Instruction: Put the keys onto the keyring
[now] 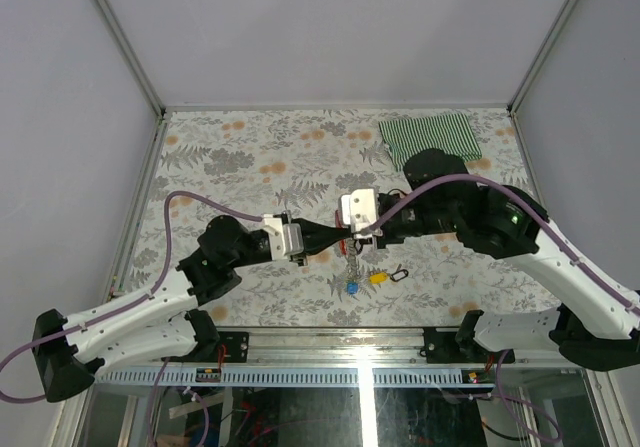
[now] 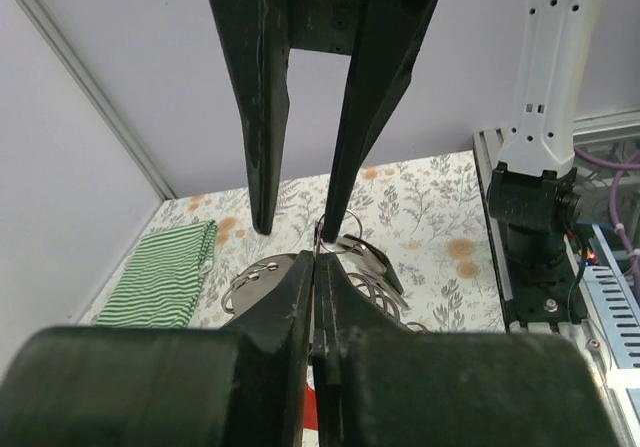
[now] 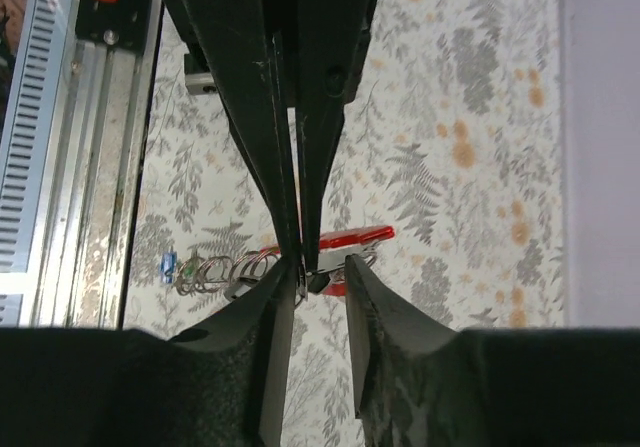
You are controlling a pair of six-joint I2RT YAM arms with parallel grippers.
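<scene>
Top external: floral-patterned table [image 1: 230, 157], striped green cloth [image 1: 430, 137], pale walls [image 1: 330, 37].

No legible text, labels, brands or numbers on anything in view.

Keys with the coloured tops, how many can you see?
2. A blue key is at the end of the chain, and a yellow key is right beside it, next to a small black loop. Others may be hidden.
</scene>
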